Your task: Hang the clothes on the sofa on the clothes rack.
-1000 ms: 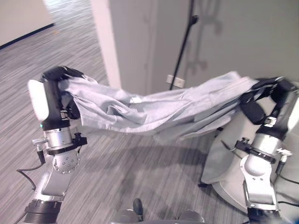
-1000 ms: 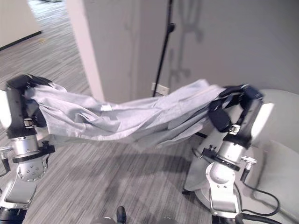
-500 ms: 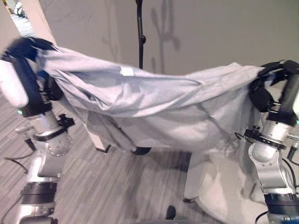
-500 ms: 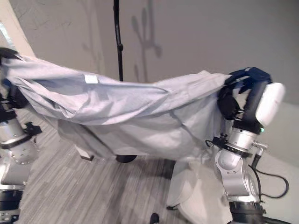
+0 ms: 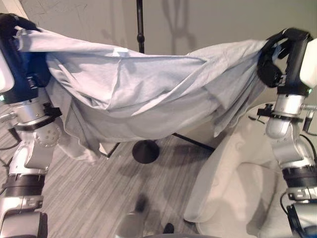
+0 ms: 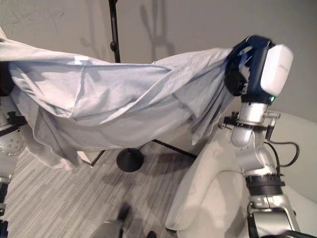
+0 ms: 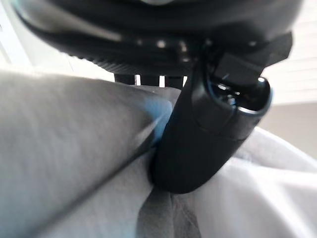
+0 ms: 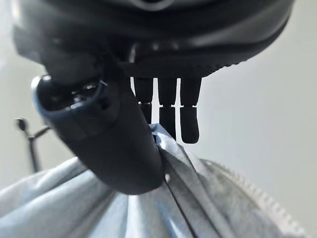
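Note:
A pale grey garment (image 5: 148, 94) hangs stretched between my two raised hands, sagging in the middle. My left hand (image 5: 12, 27) is shut on its left end, the thumb (image 7: 203, 134) pressing the cloth against the fingers. My right hand (image 5: 285, 39) is shut on its right end, the cloth (image 8: 208, 203) pinched under the thumb (image 8: 106, 144). The black clothes rack pole (image 5: 140, 25) rises behind the garment, and its round base (image 5: 145, 151) stands on the floor under the cloth. The white sofa (image 5: 233, 188) sits at the lower right.
A grey wall (image 5: 213, 20) closes the scene behind the rack. Striped grey carpet (image 5: 89, 198) covers the floor at the lower left. A thin black baseboard runs along the wall toward the sofa.
The camera has swung right and the view shifted. Both hands have moved the garment, and it now spreads in front of the rack pole.

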Available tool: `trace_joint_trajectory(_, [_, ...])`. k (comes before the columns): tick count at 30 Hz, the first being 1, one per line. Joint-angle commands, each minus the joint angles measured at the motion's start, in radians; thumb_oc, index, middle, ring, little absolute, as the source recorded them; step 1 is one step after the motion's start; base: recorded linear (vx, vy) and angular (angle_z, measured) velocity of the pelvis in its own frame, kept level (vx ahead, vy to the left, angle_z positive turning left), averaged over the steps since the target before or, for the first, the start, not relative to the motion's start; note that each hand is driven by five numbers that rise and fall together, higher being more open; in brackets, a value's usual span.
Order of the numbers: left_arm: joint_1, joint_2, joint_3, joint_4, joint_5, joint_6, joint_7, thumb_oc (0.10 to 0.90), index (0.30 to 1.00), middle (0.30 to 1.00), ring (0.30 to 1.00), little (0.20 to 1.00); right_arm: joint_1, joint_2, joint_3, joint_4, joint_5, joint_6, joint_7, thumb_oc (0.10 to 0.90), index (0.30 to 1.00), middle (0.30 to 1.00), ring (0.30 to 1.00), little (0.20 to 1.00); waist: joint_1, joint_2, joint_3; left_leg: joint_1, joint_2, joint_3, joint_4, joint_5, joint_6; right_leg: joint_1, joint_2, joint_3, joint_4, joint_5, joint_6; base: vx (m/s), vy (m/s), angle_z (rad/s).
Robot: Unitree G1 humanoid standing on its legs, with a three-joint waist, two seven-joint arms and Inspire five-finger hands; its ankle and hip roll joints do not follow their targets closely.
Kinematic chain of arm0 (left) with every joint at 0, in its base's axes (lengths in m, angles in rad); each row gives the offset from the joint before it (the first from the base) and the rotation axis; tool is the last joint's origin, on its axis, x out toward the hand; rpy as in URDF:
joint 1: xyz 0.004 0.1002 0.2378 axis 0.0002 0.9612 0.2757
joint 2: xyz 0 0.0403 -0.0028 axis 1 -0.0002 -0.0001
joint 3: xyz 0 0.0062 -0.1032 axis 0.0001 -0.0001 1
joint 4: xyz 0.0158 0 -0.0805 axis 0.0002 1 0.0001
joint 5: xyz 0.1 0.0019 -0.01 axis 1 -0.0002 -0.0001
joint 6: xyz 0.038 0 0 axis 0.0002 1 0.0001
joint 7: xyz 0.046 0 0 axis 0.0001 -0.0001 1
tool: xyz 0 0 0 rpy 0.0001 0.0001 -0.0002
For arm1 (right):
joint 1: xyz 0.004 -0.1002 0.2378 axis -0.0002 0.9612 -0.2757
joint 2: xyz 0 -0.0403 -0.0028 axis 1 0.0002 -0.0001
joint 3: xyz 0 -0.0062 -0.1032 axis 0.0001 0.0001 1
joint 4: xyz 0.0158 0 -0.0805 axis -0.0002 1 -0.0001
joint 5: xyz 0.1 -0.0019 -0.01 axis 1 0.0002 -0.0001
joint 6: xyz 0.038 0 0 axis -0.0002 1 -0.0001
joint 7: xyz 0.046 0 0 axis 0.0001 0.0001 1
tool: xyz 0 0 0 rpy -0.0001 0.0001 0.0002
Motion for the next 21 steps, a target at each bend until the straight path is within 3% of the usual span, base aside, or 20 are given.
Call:
trace_joint_trajectory(1, [-0.174, 0.092, -0.018, -0.012, -0.077, 0.015, -0.016, 0.4, 0.3, 0.3, 0.3, 0.3, -0.174, -0.144, -0.007, 0.031, 0.006, 0.072, -0.073, 0.4, 0.3, 0.3, 0.3, 0.3, 0.008, -0.015, -0.135, 0.07, -0.01, 0.04, 0.046, 0.08, 0.045, 0.094, -0.112, 0.035, 0.075, -0.107, 0.126, 0.34, 0.243, -0.32])
trace_joint_trajectory(4, [-0.25, 0.105, -0.077, 0.042, -0.086, 0.021, -0.019, 0.4, 0.3, 0.3, 0.3, 0.3, -0.23, -0.143, 0.035, 0.093, 0.018, 0.09, -0.065, 0.4, 0.3, 0.3, 0.3, 0.3, -0.001, -0.028, -0.161, 0.101, -0.024, 0.049, 0.064, 0.065, 0.065, 0.086, -0.149, 0.045, 0.143, -0.122, 0.142, 0.39, 0.266, -0.54])
trace_joint_trajectory(5, [-0.32, 0.135, -0.145, 0.1, -0.088, 0.042, -0.034, 0.4, 0.3, 0.3, 0.3, 0.3, -0.294, -0.145, 0.088, 0.163, 0.046, 0.103, -0.046, 0.4, 0.3, 0.3, 0.3, 0.3, -0.011, -0.039, -0.185, 0.149, -0.031, 0.065, 0.065, 0.043, 0.085, 0.069, -0.178, 0.048, 0.22, -0.097, 0.162, 0.22, 0.155, -0.42])
trace_joint_trajectory(7, [-0.374, 0.161, -0.184, 0.134, -0.084, 0.049, -0.031, 0.4, 0.3, 0.3, 0.3, 0.3, -0.351, -0.145, 0.127, 0.212, 0.065, 0.101, -0.046, 0.4, 0.3, 0.3, 0.3, 0.3, -0.008, -0.044, -0.18, 0.18, -0.042, 0.078, 0.056, 0.032, 0.102, 0.049, -0.197, 0.06, 0.283, -0.09, 0.174, 0.26, 0.246, -0.35])
trace_joint_trajectory(8, [-0.407, 0.203, -0.207, 0.151, -0.074, 0.075, -0.034, 0.4, 0.3, 0.3, 0.3, 0.3, -0.404, -0.158, 0.164, 0.248, 0.067, 0.115, -0.033, 0.4, 0.3, 0.3, 0.3, 0.3, -0.011, -0.041, -0.165, 0.238, -0.063, 0.092, 0.049, 0.012, 0.13, 0.001, -0.239, 0.066, 0.437, -0.004, 0.189, 0.27, 0.346, -0.25])
trace_joint_trajectory(9, [-0.415, 0.217, -0.203, 0.149, -0.071, 0.087, -0.031, 0.4, 0.3, 0.3, 0.3, 0.3, -0.414, -0.167, 0.167, 0.252, 0.062, 0.127, -0.032, 0.4, 0.3, 0.3, 0.3, 0.3, -0.019, -0.033, -0.16, 0.263, -0.064, 0.097, 0.046, 0.001, 0.141, -0.02, -0.253, 0.06, 0.503, 0.052, 0.186, 0.17, 0.29, -0.52])
trace_joint_trajectory(10, [-0.416, 0.218, -0.199, 0.148, -0.071, 0.09, -0.032, 0.4, 0.3, 0.3, 0.3, 0.3, -0.423, -0.167, 0.172, 0.254, 0.062, 0.129, -0.032, 0.4, 0.3, 0.3, 0.3, 0.3, -0.016, -0.031, -0.15, 0.267, -0.065, 0.102, 0.044, 0.003, 0.145, -0.03, -0.257, 0.07, 0.524, 0.05, 0.19, 0.08, 0.19, -0.42])
trace_joint_trajectory(12, [-0.419, 0.24, -0.167, 0.148, -0.061, 0.119, -0.017, 0.4, 0.3, 0.3, 0.3, 0.3, -0.425, -0.173, 0.138, 0.266, 0.064, 0.149, -0.054, 0.4, 0.3, 0.3, 0.3, 0.3, -0.031, 0.0, -0.132, 0.328, -0.045, 0.102, 0.032, -0.019, 0.163, -0.102, -0.284, 0.024, 0.667, 0.087, 0.185, 0.09, 0.216, -0.28])
trace_joint_trajectory(13, [-0.417, 0.24, -0.165, 0.146, -0.061, 0.12, -0.017, 0.4, 0.3, 0.3, 0.3, 0.3, -0.425, -0.174, 0.138, 0.266, 0.064, 0.149, -0.055, 0.4, 0.3, 0.3, 0.3, 0.3, -0.032, 0.0, -0.131, 0.329, -0.045, 0.101, 0.028, -0.018, 0.162, -0.106, -0.285, 0.023, 0.676, 0.083, 0.184, 0.09, 0.134, -0.16])
trace_joint_trajectory(14, [-0.422, 0.242, -0.158, 0.166, -0.072, 0.126, -0.014, 0.4, 0.3, 0.3, 0.3, 0.3, -0.43, -0.171, 0.141, 0.278, 0.082, 0.143, -0.053, 0.4, 0.3, 0.3, 0.3, 0.3, -0.04, 0.006, -0.131, 0.347, -0.036, 0.097, 0.012, -0.021, 0.158, -0.14, -0.272, 0.01, 0.666, 0.039, 0.169, 0.14, -0.029, -0.04])
trace_joint_trajectory(16, [-0.439, 0.255, -0.171, 0.21, -0.079, 0.131, -0.017, 0.4, 0.3, 0.3, 0.3, 0.3, -0.451, -0.217, 0.178, 0.305, 0.099, 0.123, -0.048, 0.4, 0.3, 0.3, 0.3, 0.3, -0.049, -0.016, -0.125, 0.366, -0.049, 0.08, 0.0, -0.033, 0.147, -0.156, -0.223, -0.005, 0.486, -0.021, 0.164, 0.19, -0.079, 0.14])
trace_joint_trajectory(17, [-0.442, 0.253, -0.172, 0.21, -0.079, 0.131, -0.017, 0.4, 0.3, 0.3, 0.3, 0.3, -0.453, -0.218, 0.179, 0.307, 0.1, 0.122, -0.049, 0.4, 0.3, 0.3, 0.3, 0.3, -0.05, -0.013, -0.124, 0.362, -0.047, 0.079, 0.004, -0.028, 0.147, -0.15, -0.22, -0.011, 0.471, -0.012, 0.161, 0.11, -0.122, 0.3])
trace_joint_trajectory(19, [-0.355, 0.252, -0.126, 0.253, -0.119, 0.122, -0.045, 0.4, 0.3, 0.3, 0.3, 0.3, -0.408, -0.209, 0.187, 0.298, 0.105, 0.103, 0.031, 0.4, 0.3, 0.3, 0.3, 0.3, -0.039, -0.043, -0.127, 0.369, -0.048, 0.079, -0.011, -0.051, 0.137, -0.081, -0.188, -0.014, 0.257, -0.037, 0.172, 0.1, -0.146, 0.37])
trace_joint_trajectory(21, [-0.294, 0.241, -0.093, 0.255, -0.125, 0.118, -0.054, 0.4, 0.3, 0.3, 0.3, 0.3, -0.373, -0.195, 0.182, 0.275, 0.098, 0.094, 0.046, 0.4, 0.3, 0.3, 0.3, 0.3, -0.031, -0.044, -0.135, 0.366, -0.042, 0.082, -0.014, -0.045, 0.13, -0.06, -0.172, -0.014, 0.202, -0.02, 0.173, 0.07, -0.076, 0.13])
